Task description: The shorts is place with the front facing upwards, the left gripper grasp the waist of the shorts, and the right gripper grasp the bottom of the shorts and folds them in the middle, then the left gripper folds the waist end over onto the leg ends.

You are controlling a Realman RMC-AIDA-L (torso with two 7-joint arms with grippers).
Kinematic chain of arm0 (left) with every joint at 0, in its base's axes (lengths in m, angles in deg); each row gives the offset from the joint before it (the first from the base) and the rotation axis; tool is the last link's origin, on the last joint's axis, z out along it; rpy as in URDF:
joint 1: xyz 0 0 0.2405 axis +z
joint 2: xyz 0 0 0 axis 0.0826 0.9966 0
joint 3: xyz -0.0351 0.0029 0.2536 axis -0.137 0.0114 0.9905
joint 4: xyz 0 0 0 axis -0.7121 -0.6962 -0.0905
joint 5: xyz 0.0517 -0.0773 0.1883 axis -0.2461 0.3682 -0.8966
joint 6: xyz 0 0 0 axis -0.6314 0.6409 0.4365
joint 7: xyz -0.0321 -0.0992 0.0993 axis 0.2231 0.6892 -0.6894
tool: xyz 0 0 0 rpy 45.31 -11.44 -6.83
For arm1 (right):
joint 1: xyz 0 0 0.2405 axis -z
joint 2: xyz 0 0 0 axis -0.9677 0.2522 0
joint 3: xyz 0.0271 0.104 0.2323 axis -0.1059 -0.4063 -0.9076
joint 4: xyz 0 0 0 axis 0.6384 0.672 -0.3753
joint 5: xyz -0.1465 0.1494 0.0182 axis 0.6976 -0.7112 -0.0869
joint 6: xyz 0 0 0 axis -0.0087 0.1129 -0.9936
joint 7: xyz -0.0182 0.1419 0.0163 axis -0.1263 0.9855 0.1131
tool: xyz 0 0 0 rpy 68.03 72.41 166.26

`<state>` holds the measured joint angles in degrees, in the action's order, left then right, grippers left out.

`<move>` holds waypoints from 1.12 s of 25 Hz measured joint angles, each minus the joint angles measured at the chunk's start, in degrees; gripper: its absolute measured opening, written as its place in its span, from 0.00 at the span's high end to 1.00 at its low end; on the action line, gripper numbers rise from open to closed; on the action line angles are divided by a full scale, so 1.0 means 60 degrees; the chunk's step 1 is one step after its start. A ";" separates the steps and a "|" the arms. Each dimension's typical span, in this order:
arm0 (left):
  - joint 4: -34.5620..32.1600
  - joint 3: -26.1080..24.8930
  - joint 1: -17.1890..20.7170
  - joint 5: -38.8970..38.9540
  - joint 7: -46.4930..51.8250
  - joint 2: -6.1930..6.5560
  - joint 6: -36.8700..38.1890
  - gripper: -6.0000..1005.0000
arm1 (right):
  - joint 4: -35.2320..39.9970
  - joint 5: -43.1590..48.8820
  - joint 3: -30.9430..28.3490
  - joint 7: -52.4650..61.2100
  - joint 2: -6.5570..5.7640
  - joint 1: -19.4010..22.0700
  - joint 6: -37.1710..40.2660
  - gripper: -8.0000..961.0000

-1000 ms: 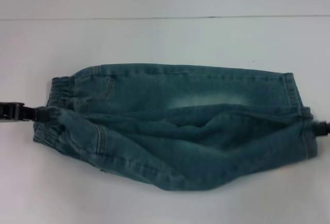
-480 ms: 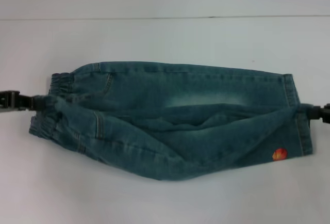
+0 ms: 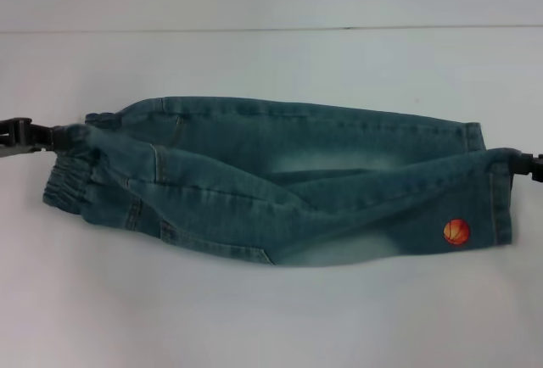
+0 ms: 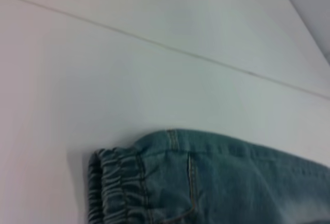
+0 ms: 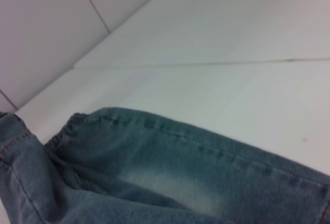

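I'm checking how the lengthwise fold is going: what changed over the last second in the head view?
The near half of the shorts was carried up and over toward the far edge, exposing the orange ball print. The left gripper at the waist and the right gripper at the leg ends both rose slightly toward the far side. Both keep their hold; the far edge stayed put.

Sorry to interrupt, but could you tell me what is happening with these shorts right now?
The robot is folding denim shorts lengthwise on a white table. The left gripper holds the waist, the right gripper the leg ends. The near half, with its orange ball print, is draped partly over the far half.
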<state>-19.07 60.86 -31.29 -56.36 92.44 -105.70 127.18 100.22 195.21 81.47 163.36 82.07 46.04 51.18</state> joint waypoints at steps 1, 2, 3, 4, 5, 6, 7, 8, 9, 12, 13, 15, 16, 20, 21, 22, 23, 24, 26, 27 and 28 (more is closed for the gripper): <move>0.0053 0.0001 -0.0004 0.0106 0.0009 0.0000 -0.0070 0.93 | -0.0017 -0.0031 -0.0025 -0.0047 0.0025 0.0000 -0.0027 0.98; 0.0073 0.0001 -0.0006 0.0158 0.0010 0.0000 -0.0092 0.93 | -0.0033 -0.0058 -0.0036 -0.0090 0.0052 0.0000 -0.0063 0.98; 0.0111 0.0001 -0.0011 0.0319 0.0023 0.0000 -0.0155 0.93 | -0.0055 -0.0068 -0.0039 -0.0111 0.0072 0.0000 -0.0096 0.98; 0.0125 0.0001 -0.0014 0.0414 0.0042 0.0000 -0.0197 0.93 | -0.0078 -0.0071 -0.0041 -0.0124 0.0080 -0.0001 -0.0146 0.98; 0.0126 0.0000 -0.0015 0.0475 0.0063 0.0000 -0.0253 0.93 | -0.0097 -0.0080 -0.0043 -0.0129 0.0085 -0.0001 -0.0204 0.98; 0.0132 0.0001 -0.0021 0.0513 0.0091 0.0000 -0.0337 0.93 | -0.0118 -0.0103 -0.0048 -0.0138 0.0089 -0.0001 -0.0297 0.98; 0.0146 0.0002 -0.0028 0.0536 0.0114 -0.0001 -0.0408 0.93 | -0.0165 -0.0129 -0.0052 -0.0176 0.0093 0.0002 -0.0405 0.98; 0.0180 0.0004 -0.0052 0.0536 0.0131 -0.0001 -0.0510 0.93 | -0.0210 -0.0149 -0.0055 -0.0213 0.0097 0.0008 -0.0496 0.98; 0.0204 0.0004 -0.0066 0.0546 0.0148 -0.0002 -0.0584 0.93 | -0.0282 -0.0161 -0.0057 -0.0273 0.0100 0.0017 -0.0578 0.98; 0.0237 0.0003 -0.0090 0.0615 0.0200 -0.0009 -0.0797 0.93 | -0.0466 -0.0234 -0.0112 -0.0451 0.0103 0.0036 -0.0730 0.98; 0.0246 0.0003 -0.0091 0.0659 0.0209 -0.0014 -0.0879 0.93 | -0.0499 -0.0297 -0.0154 -0.0503 0.0110 0.0049 -0.0743 0.98; 0.0321 0.0000 -0.0090 0.0816 0.0217 -0.0015 -0.1018 0.93 | -0.0572 -0.0550 -0.0256 -0.0648 0.0125 0.0087 -0.0761 0.98; 0.0356 0.0003 -0.0091 0.0890 0.0218 -0.0016 -0.1066 0.93 | -0.0603 -0.0679 -0.0284 -0.0710 0.0135 0.0105 -0.0765 0.99; 0.0427 0.0081 -0.0119 0.1323 0.0205 -0.0016 -0.1175 0.93 | -0.0623 -0.1159 -0.0302 -0.1036 0.0232 0.0194 -0.0832 0.99; 0.0432 0.0097 -0.0132 0.1416 0.0191 -0.0019 -0.1195 0.93 | -0.0624 -0.1243 -0.0304 -0.1103 0.0255 0.0212 -0.0860 0.99; 0.0437 0.0111 -0.0155 0.1469 0.0171 -0.0030 -0.1251 0.93 | -0.0627 -0.1288 -0.0290 -0.1135 0.0278 0.0217 -0.0890 0.99; 0.0445 0.0127 -0.0181 0.1507 0.0152 -0.0044 -0.1364 0.93 | -0.0631 -0.1305 -0.0268 -0.1144 0.0310 0.0212 -0.0980 0.99; 0.0456 0.0147 -0.0203 0.1509 0.0146 -0.0060 -0.1496 0.93 | -0.0635 -0.1305 -0.0243 -0.1147 0.0348 0.0190 -0.1082 0.99; 0.0531 0.0230 -0.0231 0.1532 0.0113 -0.0099 -0.1857 0.93 | -0.0635 -0.1306 -0.0235 -0.1183 0.0431 0.0146 -0.1236 0.99; 0.0571 0.0269 -0.0240 0.1558 0.0097 -0.0104 -0.1976 0.93 | -0.0635 -0.1315 -0.0247 -0.1213 0.0472 0.0125 -0.1307 0.99; 0.0633 0.0323 -0.0254 0.1605 0.0074 -0.0111 -0.2137 0.93 | -0.0640 -0.1354 -0.0268 -0.1249 0.0513 0.0111 -0.1424 0.99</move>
<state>-15.27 62.80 -32.82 -46.73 92.88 -106.37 114.36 96.38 187.08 79.86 155.86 85.15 46.71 42.63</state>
